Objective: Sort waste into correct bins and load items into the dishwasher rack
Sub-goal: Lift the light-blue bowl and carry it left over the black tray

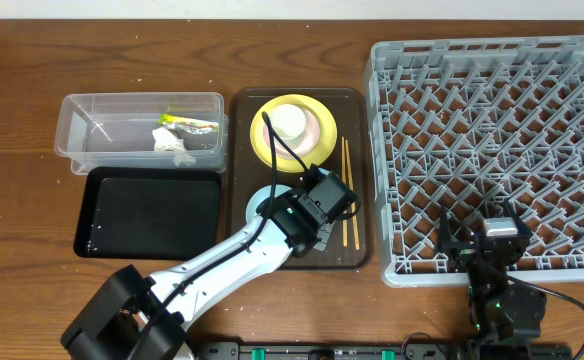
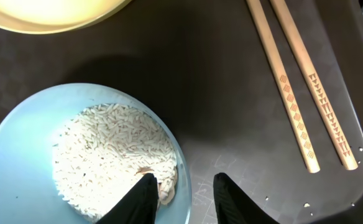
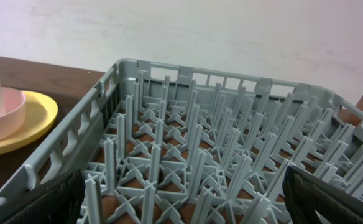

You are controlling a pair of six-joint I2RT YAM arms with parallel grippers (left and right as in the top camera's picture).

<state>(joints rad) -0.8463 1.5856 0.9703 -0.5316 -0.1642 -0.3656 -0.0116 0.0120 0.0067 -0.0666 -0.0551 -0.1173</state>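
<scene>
Here the parted left end effector (image 2: pixel 183 183) straddles the rice-filled blue bowl (image 2: pixel 20 155) rim.

Dark wooden table (image 1: pixel 32 290), grain running left to right. Four things sit directly on it.

- Clear plastic tub (image 1: pixel 72 130) at 10 o'clock, its long side parallel to the far table edge.
- Shallow black tray (image 1: pixel 152 212) at 8 o'clock, just beside the tub's near side. Cannot tell whether the two touch.
- Dark brown serving tray (image 1: pixel 242 180) at centre, lying lengthwise from 12 to 6, its left side close against both the tub and the black tray.
- Light-grey pegged rack (image 1: pixel 492 120) at 3 o'clock, the largest piece. It sits just beside the serving tray's right side with a thin strip of wood between them, and runs out to the right edge of the overhead view.
</scene>
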